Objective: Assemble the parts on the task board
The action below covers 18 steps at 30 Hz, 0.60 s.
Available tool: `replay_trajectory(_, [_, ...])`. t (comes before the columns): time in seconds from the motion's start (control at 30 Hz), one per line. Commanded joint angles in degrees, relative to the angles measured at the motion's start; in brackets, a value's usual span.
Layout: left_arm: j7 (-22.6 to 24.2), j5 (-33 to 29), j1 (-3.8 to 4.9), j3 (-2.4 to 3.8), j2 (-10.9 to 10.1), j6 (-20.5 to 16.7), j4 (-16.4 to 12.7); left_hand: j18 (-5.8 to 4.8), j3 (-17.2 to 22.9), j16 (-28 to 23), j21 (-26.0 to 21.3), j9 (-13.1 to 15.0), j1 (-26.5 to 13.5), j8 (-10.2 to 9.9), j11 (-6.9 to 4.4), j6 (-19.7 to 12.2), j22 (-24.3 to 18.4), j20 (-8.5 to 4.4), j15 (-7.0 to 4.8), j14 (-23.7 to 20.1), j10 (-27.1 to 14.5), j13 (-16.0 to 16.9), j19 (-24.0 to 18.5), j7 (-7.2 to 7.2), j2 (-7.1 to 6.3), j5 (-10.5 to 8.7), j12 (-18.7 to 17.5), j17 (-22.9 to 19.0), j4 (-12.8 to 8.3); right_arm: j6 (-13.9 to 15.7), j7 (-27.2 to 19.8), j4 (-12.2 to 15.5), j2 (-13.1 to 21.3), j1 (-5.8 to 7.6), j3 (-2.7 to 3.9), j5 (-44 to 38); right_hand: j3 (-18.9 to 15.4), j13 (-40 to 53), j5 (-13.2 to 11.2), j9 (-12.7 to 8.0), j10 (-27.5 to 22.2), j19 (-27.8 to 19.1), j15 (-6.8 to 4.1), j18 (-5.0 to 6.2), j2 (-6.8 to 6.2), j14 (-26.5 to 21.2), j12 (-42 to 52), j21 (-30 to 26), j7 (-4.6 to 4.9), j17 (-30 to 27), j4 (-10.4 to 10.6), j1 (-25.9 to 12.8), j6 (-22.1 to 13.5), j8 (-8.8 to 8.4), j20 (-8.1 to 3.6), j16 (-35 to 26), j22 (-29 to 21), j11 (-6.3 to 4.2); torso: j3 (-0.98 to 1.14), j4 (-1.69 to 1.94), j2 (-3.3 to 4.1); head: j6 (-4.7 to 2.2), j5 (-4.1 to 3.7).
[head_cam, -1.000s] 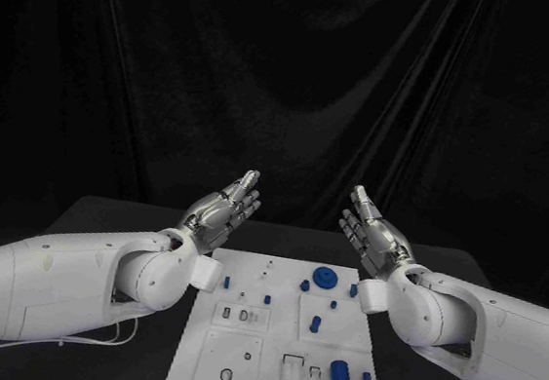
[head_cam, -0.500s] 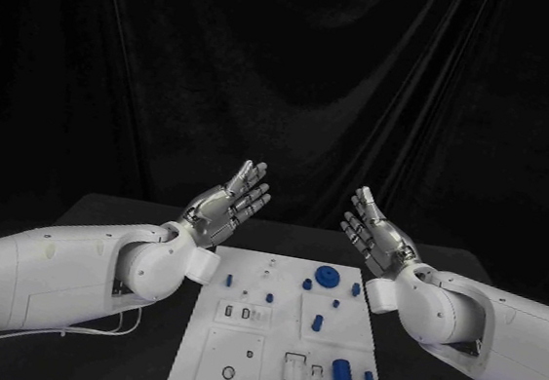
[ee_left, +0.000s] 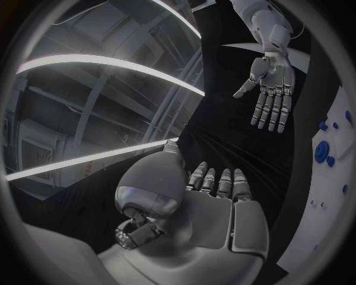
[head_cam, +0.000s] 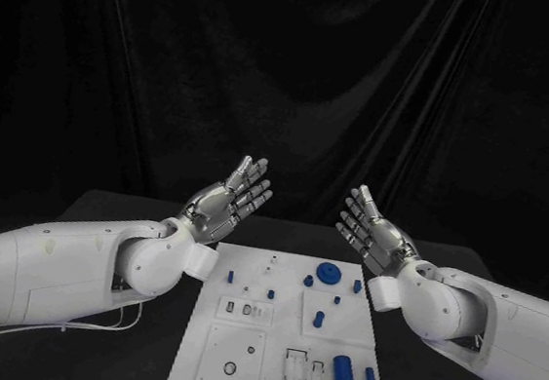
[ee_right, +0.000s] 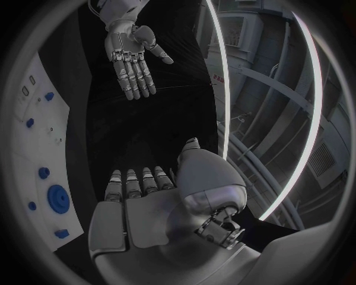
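Left hand fingers are spread and straight, holding nothing. Right hand fingers likewise extended and apart, holding nothing. The palms face each other, raised above the far end of the task board, which lies flat on the counter between the two forearms, long axis running away from the robot.

Key relation: all the parts sit below and nearer the robot than the fingertips, so either hand must come down and back. Blue pieces cluster on the board's right half, so my read is that the right hand is nearer.

Count, head view: one round gear-like disc at the far end, two long cylinders lying side by side at the near right, axes along the board, one upright peg mid-board, and roughly four small blue bits around the disc; exact number too small to confirm. Several small dark-outlined slots and holes on the left half.
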State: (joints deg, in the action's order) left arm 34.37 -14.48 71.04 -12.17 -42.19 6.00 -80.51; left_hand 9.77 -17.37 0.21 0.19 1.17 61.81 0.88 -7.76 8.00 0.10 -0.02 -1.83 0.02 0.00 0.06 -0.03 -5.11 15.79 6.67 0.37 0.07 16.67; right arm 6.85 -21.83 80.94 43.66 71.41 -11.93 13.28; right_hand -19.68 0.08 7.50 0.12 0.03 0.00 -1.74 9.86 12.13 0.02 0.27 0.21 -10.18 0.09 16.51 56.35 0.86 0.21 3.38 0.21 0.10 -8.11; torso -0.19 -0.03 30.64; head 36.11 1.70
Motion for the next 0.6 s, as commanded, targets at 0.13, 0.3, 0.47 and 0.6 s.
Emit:
replay_trajectory(0.13, [1.23,1.69,-0.2,0.04,-0.65,2.17,0.27,0.47,-0.2,-0.21,-0.19,0.0,1.32,0.26,0.83,-0.21,-0.1,2.85,-3.78,-0.02,0.0,-0.06,0.03,-0.05,-0.25,0.46,-0.37,-0.07,-0.02,-5.14,4.3,-0.69,0.27,0.21,0.05,0.03,0.91,0.91,2.72,1.04,1.62,3.02,7.72,-1.15,-1.33,0.78,2.26,1.99,4.98,0.45,-0.47,4.49,3.59,2.01,7.03,0.64,1.33,6.38,0.0,-0.06,0.0,0.81,0.01])
replay_trajectory(0.3, [1.29,5.59,-0.23,0.04,-2.46,0.71,-0.11,0.53,-0.31,-0.21,-0.19,0.05,1.94,0.32,1.29,0.15,-0.1,4.39,-1.61,-0.02,0.0,-0.06,0.03,0.16,-0.52,0.73,-0.37,-0.07,-0.04,-7.57,8.47,-2.14,0.56,1.05,0.05,-2.58,1.64,3.46,6.75,2.32,11.97,28.92,12.84,-0.33,-2.81,25.94,14.37,15.63,9.05,7.02,-1.58,10.31,10.96,6.92,12.71,15.66,7.62,14.74,-0.04,-0.06,-0.02,2.16,-0.25])
replay_trajectory(0.47, [1.22,7.15,-0.23,0.03,-5.09,-0.17,-0.9,0.54,-0.31,-0.21,-0.19,0.09,2.48,0.36,1.54,0.46,-0.1,4.82,-0.72,-0.02,0.0,-0.06,0.03,0.26,-0.77,1.16,-0.37,-0.07,-0.08,-9.57,12.7,-3.85,0.81,2.97,0.06,-9.94,2.41,4.47,9.67,2.97,20.59,42.27,12.74,0.43,-3.55,39.14,25.64,19.82,12.3,8.14,-4.63,15.9,17.54,10.99,13.0,19.11,8.26,17.38,-0.05,-0.08,-0.03,4.12,-0.3])
replay_trajectory(0.6, [1.45,7.58,-0.21,0.03,-7.01,-0.55,-1.73,0.51,-0.1,-0.21,-0.19,0.13,3.45,0.41,1.6,0.91,-0.1,5.19,-0.11,-0.02,0.0,-0.06,0.03,0.5,-0.93,2.33,-0.37,-0.07,-0.1,-9.11,14.43,-4.46,1.1,4.82,0.06,-18.58,3.47,4.13,13.27,3.53,26.43,50.91,10.93,0.8,-3.6,48.43,29.0,22.19,14.08,8.5,-7.57,21.33,23.79,14.0,11.85,20.63,8.56,18.6,-0.07,-0.19,-0.12,5.82,-0.02])
